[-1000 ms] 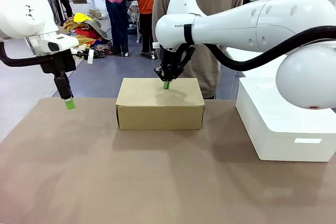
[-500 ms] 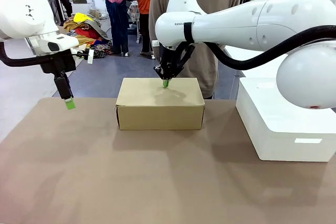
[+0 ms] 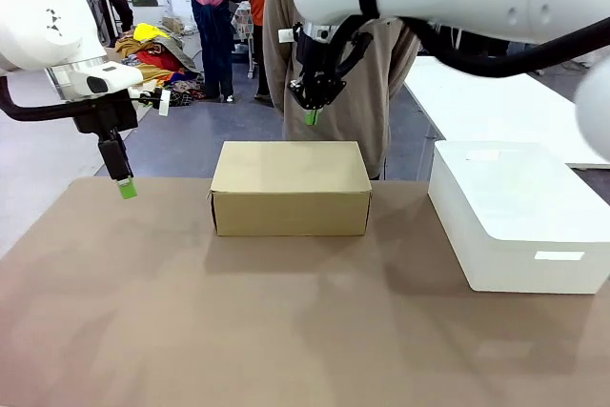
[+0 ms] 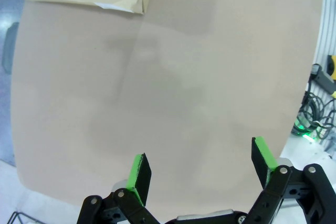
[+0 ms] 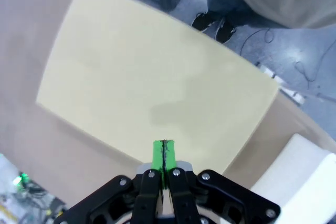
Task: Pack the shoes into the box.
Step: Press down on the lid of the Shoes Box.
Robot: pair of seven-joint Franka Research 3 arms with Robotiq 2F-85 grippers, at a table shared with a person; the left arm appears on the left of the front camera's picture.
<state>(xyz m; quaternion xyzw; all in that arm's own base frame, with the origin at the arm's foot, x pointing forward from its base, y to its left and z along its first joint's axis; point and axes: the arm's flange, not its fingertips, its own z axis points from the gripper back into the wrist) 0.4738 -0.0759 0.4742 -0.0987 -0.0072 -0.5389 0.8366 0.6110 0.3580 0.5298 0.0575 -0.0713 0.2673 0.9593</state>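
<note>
We see the box (image 3: pixel 291 188) closed, lid flat, standing on the table (image 3: pixel 286 331) toward its far side, in front of a person (image 3: pixel 343 92). Black shoes can be made out. Our right gripper (image 3: pixel 312 117) hangs above the box's far edge, apart from it; in its wrist view the green pads (image 5: pixel 163 156) are pressed together, nothing between them. Our left gripper (image 3: pixel 126 188) hovers over the table's left edge, well apart from the box, fingers (image 4: pixel 139 174) spread and empty. A white box (image 3: pixel 515 216) sits to the right.
</note>
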